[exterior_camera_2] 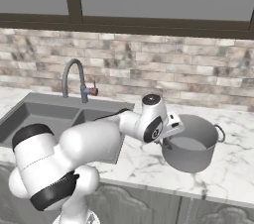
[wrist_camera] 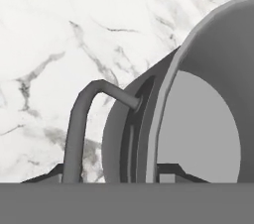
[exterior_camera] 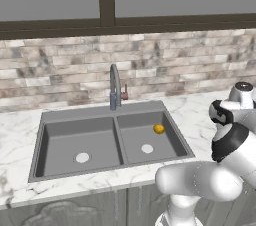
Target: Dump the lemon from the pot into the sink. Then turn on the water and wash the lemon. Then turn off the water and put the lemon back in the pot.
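The lemon [exterior_camera: 159, 129] lies in the right basin of the dark grey sink [exterior_camera: 78, 114], up and to the right of that basin's pale drain [exterior_camera: 147, 148]. The grey metal pot [exterior_camera_2: 194, 144] is over the marble counter to the right of the sink [exterior_camera_2: 31, 100]. It is upright, and its inside is empty. My gripper [exterior_camera_2: 166, 140] is open around the pot's left wall and a loop handle [wrist_camera: 79, 119]. In the hand view the pot's rim [wrist_camera: 163, 94] runs down between my fingertips [wrist_camera: 171, 170], with my gripper [wrist_camera: 110, 174] straddling it.
The arched faucet [exterior_camera: 115, 84] stands behind the sink's centre divider, its red handle [exterior_camera: 125, 93] on its right side, and no water runs. A brick wall and a window rise behind. White marble counter [exterior_camera_2: 144, 166] stretches around the pot.
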Available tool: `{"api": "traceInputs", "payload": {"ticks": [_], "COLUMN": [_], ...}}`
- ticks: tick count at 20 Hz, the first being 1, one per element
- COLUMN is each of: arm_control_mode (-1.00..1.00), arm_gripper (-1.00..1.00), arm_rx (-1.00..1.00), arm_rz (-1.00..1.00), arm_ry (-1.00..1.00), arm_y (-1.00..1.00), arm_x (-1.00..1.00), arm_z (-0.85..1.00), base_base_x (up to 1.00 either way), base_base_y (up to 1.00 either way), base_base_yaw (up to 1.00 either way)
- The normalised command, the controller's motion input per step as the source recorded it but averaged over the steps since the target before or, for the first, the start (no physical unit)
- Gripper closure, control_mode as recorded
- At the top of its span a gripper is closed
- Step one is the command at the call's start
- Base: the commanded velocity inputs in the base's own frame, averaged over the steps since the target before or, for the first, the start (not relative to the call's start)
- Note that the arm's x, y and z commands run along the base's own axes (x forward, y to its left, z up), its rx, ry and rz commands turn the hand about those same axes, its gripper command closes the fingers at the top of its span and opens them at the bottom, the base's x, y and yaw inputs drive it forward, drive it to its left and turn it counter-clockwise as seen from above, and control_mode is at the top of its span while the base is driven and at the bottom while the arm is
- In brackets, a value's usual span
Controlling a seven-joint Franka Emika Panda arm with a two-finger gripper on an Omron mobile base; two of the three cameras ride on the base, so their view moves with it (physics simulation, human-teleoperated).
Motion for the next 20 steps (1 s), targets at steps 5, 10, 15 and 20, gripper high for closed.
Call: {"api": "traceInputs", "payload": {"ticks": [5,10,15,20], "arm_control_mode": [-1.0,-1.0,-1.0,-1.0], "arm_gripper": [1.0,-1.0,-1.0,-1.0], "arm_rx": [0.0,0.0,0.0,-0.03], "arm_rz": [0.0,-0.01,0.0,-0.02], "arm_ry": [0.0,0.0,-0.08,-0.17], "arm_y": [-0.12,0.0,0.18,0.5], "arm_x": [0.03,0.0,-0.18,-0.26], "arm_z": [-0.32,-0.2,0.16,0.66], "base_base_x": [0.0,0.0,0.0,0.0], "base_base_y": [0.0,0.0,0.0,0.0], "base_base_yaw": [0.0,0.0,0.0,0.0]}}
